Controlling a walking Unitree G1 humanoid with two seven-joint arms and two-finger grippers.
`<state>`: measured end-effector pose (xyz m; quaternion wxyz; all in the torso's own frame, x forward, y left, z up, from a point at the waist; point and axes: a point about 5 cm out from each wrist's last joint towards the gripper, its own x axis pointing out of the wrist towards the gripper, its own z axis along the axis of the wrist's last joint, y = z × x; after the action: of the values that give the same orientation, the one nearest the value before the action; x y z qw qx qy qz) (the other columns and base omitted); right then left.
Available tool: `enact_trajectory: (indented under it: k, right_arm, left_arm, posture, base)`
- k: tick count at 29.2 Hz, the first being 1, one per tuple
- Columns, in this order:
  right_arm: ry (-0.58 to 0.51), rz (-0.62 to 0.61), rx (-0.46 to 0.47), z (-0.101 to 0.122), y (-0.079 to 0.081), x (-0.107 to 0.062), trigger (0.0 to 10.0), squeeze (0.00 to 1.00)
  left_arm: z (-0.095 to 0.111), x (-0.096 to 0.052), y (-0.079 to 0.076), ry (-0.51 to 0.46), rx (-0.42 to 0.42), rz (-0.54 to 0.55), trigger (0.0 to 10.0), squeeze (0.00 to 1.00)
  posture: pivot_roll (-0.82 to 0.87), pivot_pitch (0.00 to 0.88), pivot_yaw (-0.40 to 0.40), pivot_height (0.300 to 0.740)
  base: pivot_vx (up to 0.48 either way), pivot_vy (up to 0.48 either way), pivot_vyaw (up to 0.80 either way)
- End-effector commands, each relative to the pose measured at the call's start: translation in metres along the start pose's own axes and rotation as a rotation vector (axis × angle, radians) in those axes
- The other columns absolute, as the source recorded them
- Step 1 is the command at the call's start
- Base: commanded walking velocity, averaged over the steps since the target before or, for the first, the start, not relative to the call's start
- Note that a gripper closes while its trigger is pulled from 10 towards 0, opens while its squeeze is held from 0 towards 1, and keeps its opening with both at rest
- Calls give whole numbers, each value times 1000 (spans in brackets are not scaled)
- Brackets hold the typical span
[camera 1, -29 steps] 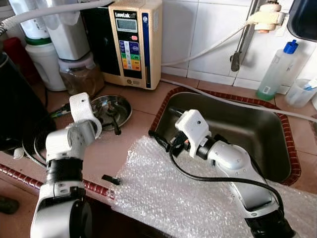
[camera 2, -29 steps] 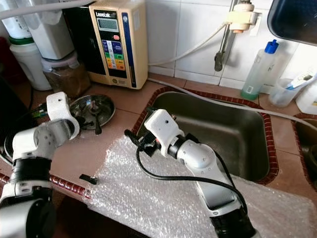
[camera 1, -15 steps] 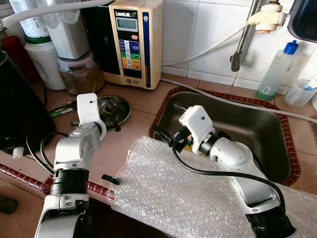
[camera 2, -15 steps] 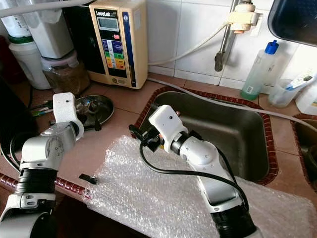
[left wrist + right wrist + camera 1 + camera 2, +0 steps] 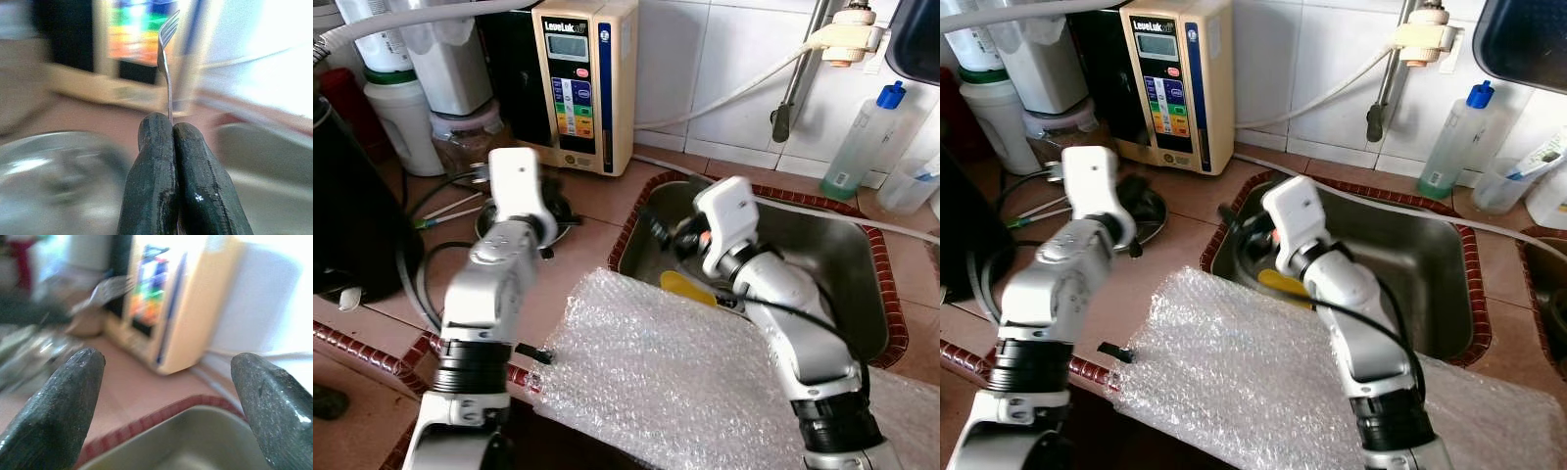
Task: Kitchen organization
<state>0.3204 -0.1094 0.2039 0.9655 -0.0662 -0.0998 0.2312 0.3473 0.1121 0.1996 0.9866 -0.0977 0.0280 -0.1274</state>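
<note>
My left gripper (image 5: 168, 128) is pinched tight on the handle of a fork (image 5: 167, 63), whose tines point up and away toward the beige water machine (image 5: 579, 83) standing at about 12 o'clock against the tiled wall. That gripper hangs well above the steel plate (image 5: 1148, 209) on the terracotta worktop (image 5: 578, 250), and my own arm hides most of the plate from my head.

My right gripper (image 5: 166, 396) is spread wide with nothing between its fingers (image 5: 58, 401). It hovers over the near left corner of the steel sink (image 5: 822, 255), at about 1 o'clock from me, aimed toward the water machine. A yellow item (image 5: 687, 288) lies in the sink just below that arm; I cannot tell what it is.

A sheet of bubble wrap (image 5: 666, 377) covers the near worktop edge from 6 to about 4 o'clock and overlaps the sink's front rim. A small black piece (image 5: 533, 352) lies at its left edge. Cables (image 5: 435, 211) trail across the worktop at 10 o'clock, beside a dark appliance (image 5: 352, 206). White containers (image 5: 406, 108) and a glass jar (image 5: 460, 137) crowd the 11 o'clock corner. A hose (image 5: 734, 93) runs from the wall fitting toward the machine, and a clear bottle with a blue cap (image 5: 865, 137) stands at 2 o'clock behind the sink.
</note>
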Motion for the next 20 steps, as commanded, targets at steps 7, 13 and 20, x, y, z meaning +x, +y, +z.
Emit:
enact_trajectory:
  k: [7, 13, 20]
  right_arm:
    - [-18, -204, 168, 1, -33, -1, 10000, 0]
    - [-23, -197, 314, -1, -35, -2, 10000, 0]
    - [-110, -89, 521, 12, -32, -4, 10000, 0]
  left_arm:
    - [7, -8, -29, -70, -222, -273, 0, 0]
    - [13, -15, -44, -75, -363, -450, 0, 0]
    - [3, -23, -46, 13, -457, -579, 0, 0]
  posture:
    - [21, 0, 22, 740]
    - [19, 0, 23, 740]
    - [15, 0, 23, 740]
  base:
    - [0, 0, 0]
    - [0, 0, 0]
    - [0, 0, 0]
